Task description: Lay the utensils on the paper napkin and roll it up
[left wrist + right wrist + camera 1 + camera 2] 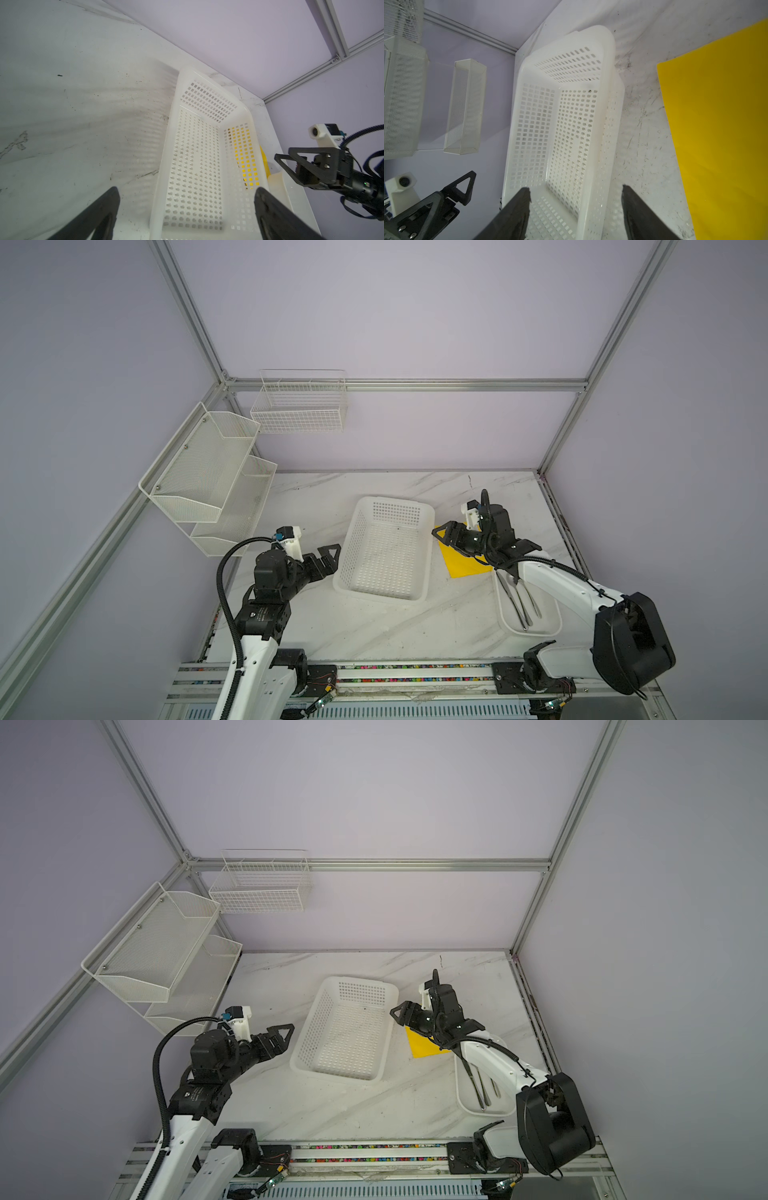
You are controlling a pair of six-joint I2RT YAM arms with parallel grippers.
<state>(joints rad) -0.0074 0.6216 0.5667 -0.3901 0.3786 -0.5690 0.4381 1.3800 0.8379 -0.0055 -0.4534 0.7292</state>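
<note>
Basket [348, 545] centre; open tabletop [395, 626] in front

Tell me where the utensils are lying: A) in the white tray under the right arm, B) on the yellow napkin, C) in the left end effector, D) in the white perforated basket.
A: both top views show the utensils lying in the white tray, beneath the right arm.

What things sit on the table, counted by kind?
Basket: 1
Napkin: 1
Tray: 1
Utensils: 3
Total: 6
</note>
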